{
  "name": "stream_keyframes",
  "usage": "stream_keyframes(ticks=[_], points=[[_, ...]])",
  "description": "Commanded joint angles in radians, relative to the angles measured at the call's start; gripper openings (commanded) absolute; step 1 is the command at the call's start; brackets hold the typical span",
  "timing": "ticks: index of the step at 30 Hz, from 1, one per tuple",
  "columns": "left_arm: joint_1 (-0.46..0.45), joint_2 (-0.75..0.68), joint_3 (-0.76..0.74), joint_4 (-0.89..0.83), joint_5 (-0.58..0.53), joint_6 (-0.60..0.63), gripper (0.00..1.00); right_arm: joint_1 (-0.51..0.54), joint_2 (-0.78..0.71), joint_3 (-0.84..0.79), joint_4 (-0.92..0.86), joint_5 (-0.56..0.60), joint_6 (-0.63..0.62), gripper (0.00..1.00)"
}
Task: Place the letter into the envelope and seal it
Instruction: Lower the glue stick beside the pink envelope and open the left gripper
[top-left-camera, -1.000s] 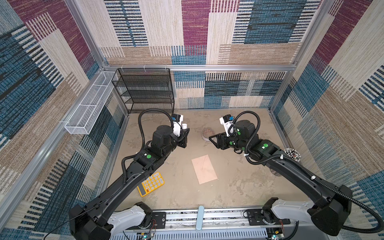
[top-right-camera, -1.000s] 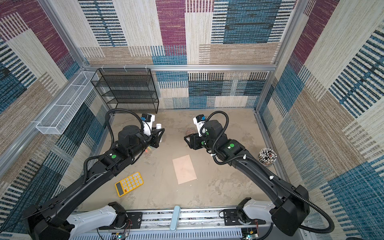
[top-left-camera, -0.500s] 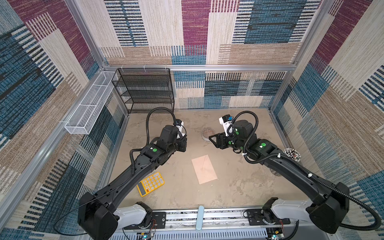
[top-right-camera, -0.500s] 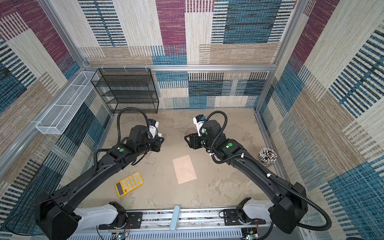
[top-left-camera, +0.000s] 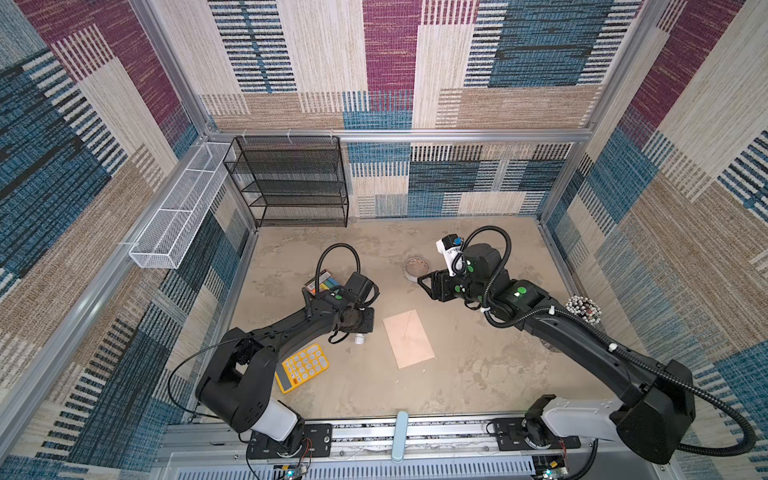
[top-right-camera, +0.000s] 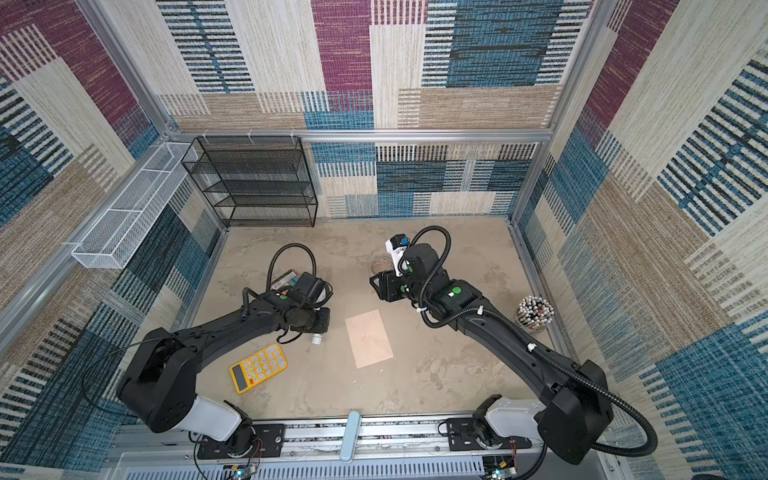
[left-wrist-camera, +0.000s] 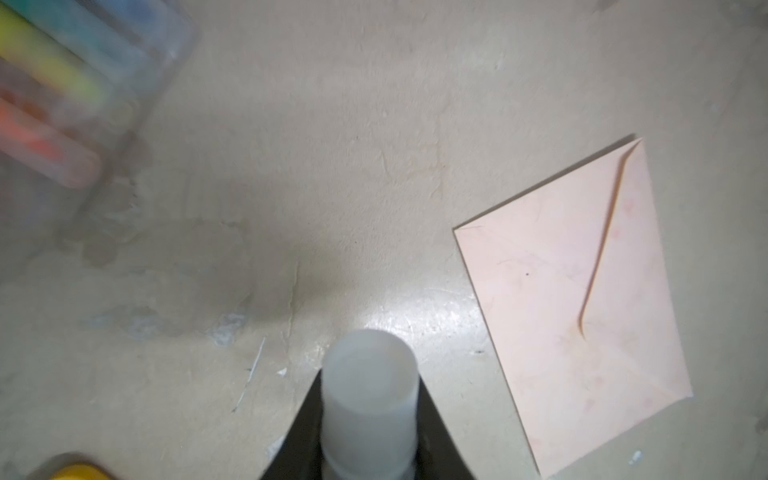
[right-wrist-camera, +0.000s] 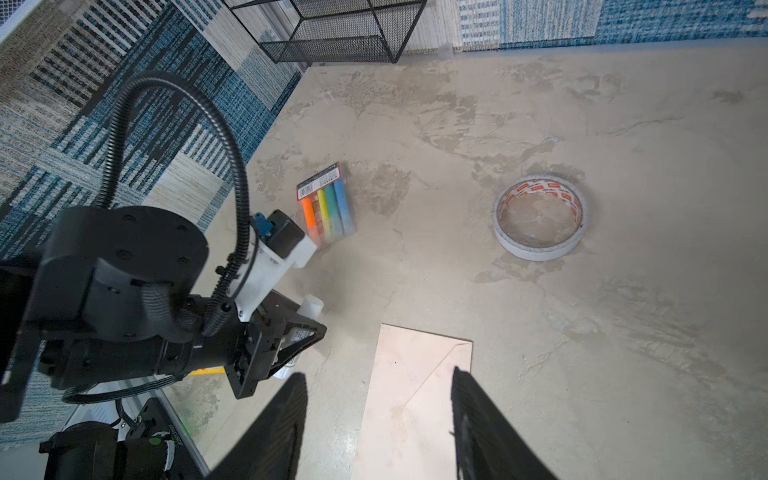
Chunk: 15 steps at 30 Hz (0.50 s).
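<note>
Top views: the envelope lies flat mid-table between the arms, flap folded down. We see no letter anywhere. We judge it is inside already but can't confirm that. The left arm reaches low across the table with its wrist bent down, and the left gripper points at the table just beside the envelope's long edge. A yellow calculator sits near that arm. The right arm has its elbow up, and the right gripper hangs clear of the table past the envelope's far end, near a tape roll.

Left wrist: the jaws are clamped on a white cylinder, frosted, likely a glue stick. Its end points down at bare table. The envelope is off to one side, apart from it, and the flap edge is lifted slightly, so not stuck down.

Right wrist: the jaws stand apart and hold nothing. The envelope's far end shows between them, below and not touched. A highlighter pack is well apart.

Step in hand: sealing, we judge. The next move calls for lifting or pinning the flap with the free gripper and bringing the cylinder over to the flap edge, with light pressure so the envelope doesn't slide.
</note>
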Motion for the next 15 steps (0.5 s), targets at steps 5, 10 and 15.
stream_keyframes(ticks=[5, 10, 15], points=[[-0.001, 0.038, -0.055, 0.046, 0.008, -0.081, 0.17, -0.001, -0.011, -0.011, 0.025, 0.027, -0.004, 0.59], [-0.005, 0.068, -0.07, 0.062, 0.005, -0.094, 0.25, -0.001, -0.008, -0.014, 0.028, 0.026, 0.0, 0.59], [-0.008, 0.086, -0.074, 0.065, 0.005, -0.101, 0.37, -0.001, -0.005, -0.011, 0.028, 0.026, -0.001, 0.59]])
